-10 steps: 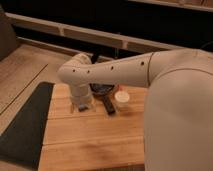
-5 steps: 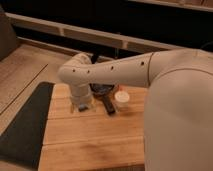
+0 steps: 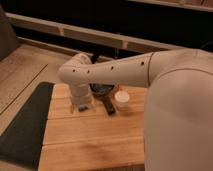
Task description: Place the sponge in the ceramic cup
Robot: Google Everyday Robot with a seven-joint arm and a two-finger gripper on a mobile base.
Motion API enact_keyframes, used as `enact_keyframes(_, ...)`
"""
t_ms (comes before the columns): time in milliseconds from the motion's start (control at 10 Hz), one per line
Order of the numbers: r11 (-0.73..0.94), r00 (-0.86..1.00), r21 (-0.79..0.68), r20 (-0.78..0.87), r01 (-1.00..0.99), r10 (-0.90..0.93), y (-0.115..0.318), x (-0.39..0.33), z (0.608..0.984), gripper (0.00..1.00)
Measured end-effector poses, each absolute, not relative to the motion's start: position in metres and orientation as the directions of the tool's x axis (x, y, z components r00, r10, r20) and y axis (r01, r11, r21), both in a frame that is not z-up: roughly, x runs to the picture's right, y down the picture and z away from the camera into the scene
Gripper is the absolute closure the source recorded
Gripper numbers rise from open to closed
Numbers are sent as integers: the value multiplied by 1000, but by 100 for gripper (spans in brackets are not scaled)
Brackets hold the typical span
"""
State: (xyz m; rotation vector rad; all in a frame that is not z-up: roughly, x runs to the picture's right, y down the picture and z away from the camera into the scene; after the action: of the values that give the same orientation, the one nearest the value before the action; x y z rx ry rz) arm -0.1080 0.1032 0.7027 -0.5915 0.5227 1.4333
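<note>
Well above the table (image 3: 90,145), our pincer (image 3: 82,106) hangs spread wide near the cup (image 3: 121,98). We see the sponge. If our arm (image 3: 125,70) swings, it could tip the cup.

Dim warm light from above (nearly black at the top), soft blur throughout

Gripper (image 3: 82,106) hangs well above the table (image 3: 90,145). Pan (image 3: 102,89) handle is just beside it, cup (image 3: 121,98) past that. Arm (image 3: 117,72) spans above. Near boards free, mat (image 3: 25,125) side free.
</note>
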Motion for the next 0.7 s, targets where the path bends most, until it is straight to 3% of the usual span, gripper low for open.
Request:
enact_keyframes(500, 50, 79, -63, -650, -997, 756, 101, -109, 704, 35)
enact_keyframes(700, 86, 114, -76, -576, -993, 809, 73, -110, 720, 35)
